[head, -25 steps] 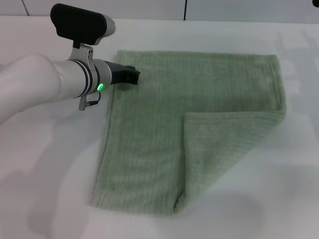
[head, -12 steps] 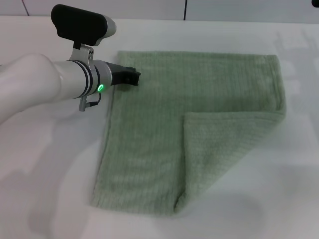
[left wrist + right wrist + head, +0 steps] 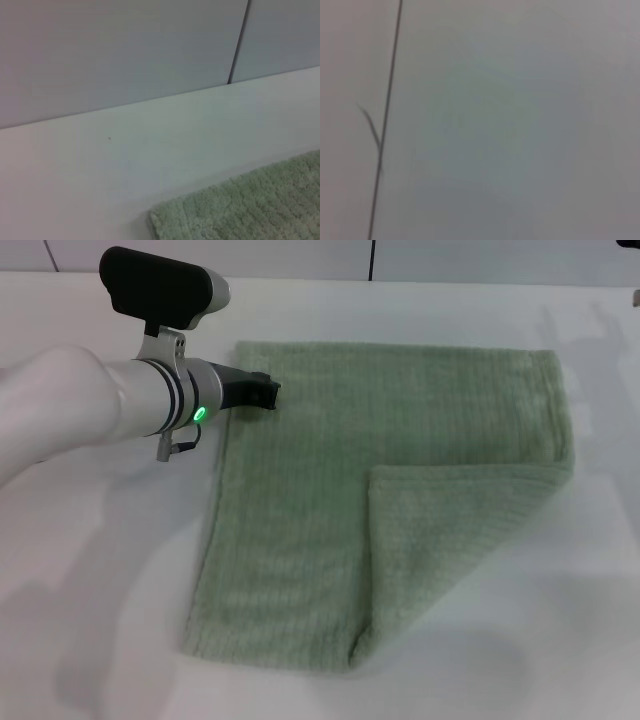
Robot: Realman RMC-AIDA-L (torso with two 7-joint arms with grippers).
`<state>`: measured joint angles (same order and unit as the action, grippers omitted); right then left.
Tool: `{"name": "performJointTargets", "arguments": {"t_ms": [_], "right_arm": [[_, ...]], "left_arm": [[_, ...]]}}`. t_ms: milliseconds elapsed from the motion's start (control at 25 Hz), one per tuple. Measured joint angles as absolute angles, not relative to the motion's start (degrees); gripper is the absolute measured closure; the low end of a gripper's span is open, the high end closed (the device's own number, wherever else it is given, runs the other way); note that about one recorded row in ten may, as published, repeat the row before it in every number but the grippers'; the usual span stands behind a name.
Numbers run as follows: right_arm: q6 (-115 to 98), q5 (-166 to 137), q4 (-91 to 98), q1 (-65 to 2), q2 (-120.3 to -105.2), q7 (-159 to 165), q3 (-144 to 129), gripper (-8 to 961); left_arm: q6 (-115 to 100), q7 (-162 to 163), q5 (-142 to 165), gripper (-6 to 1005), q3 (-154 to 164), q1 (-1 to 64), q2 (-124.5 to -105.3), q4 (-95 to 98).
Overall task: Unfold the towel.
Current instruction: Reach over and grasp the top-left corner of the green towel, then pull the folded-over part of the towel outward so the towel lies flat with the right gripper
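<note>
So the towel (image 3: pixel 330 500) is lying flat on the white table (image 3: pixel 100 590), pale sage green with fine ribbed lines, sitting about in the middle of the head view and a bit to the right. It's not fully opened out: the near right corner is folded back over the top, making a doubled flap (image 3: pixel 450 540) whose edges run along the towel's right half and near edge. As it lies, it's roughly square, maybe slightly longer front to back on the left side, with the far edge running straight across parallel to the back wall (image 3: pixel 300 255), and the left edge slanting a little outward toward the near corner. The left gripper (image 3: pixel 262 392) is down at the towel's far left corner, its dark tip right over the fabric, arm coming in from the left with a green light glowing on the wrist. Can't tell if the jaws are apart or together from here. The left wrist view just catches that towel corner (image 3: pixel 240 210) against the table. The right gripper isn't visible anywhere.
</note>
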<state>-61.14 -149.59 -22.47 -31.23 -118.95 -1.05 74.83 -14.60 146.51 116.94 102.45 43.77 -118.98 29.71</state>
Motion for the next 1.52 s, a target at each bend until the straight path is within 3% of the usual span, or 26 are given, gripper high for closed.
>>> {"name": "performJointTargets", "arguments": {"t_ms": [520,800,1000,1520], "right_arm": [[-43.2,-151.34,-34.97,-29.5,-117.82,-1.33,75.03,252],[-24.72,-154.36,-50.93,-26.32,-116.64,-1.37,76.05,251],[-13.78,-156.62,-58.71,-25.47,-116.57,-1.4,78.4,252],[17.91,-158.3,-74.81,-28.65,-116.27,-3.28,82.35,252]], "left_arm": [[-14.58,146.51,116.95,1001,102.36,43.77,-118.82,29.71],[-14.55,146.51,117.01,1000,102.22,43.81,-118.82,29.7],[-14.58,146.51,117.19,1000,102.21,43.91,-118.77,29.8],[-14.67,146.49,117.25,1001,102.21,43.95,-118.73,29.8]]}}
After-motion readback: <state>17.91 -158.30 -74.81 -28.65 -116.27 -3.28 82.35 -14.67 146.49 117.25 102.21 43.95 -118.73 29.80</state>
